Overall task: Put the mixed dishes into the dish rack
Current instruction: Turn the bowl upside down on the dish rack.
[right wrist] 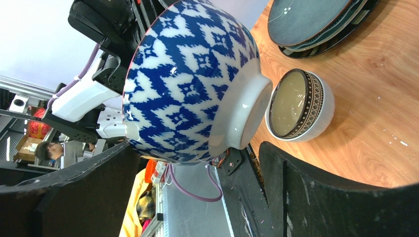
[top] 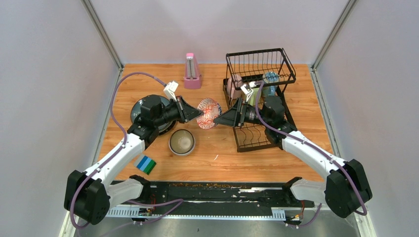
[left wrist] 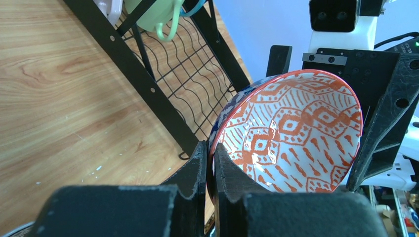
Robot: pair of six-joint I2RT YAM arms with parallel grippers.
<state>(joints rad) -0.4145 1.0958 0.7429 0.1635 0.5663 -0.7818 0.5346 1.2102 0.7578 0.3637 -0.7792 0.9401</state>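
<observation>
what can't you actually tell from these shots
plates: count unclear; top view, left arm covers them; right wrist view, top edge cuts them
mugs in dish rack: top view, wires and right arm hide them
whether right gripper touches bowl: right wrist view, bowl overlaps its fingers; top view too small

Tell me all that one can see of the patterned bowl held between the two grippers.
The bowl looks like glazed ceramic: an orange-red geometric pattern on white inside, a blue-and-white pattern outside, a plain white foot ring. It appears whole and empty. It is tipped on its side in the air above the table, mouth toward the left arm. The left gripper pinches its rim; the right gripper is open around it, contact unclear.
</observation>
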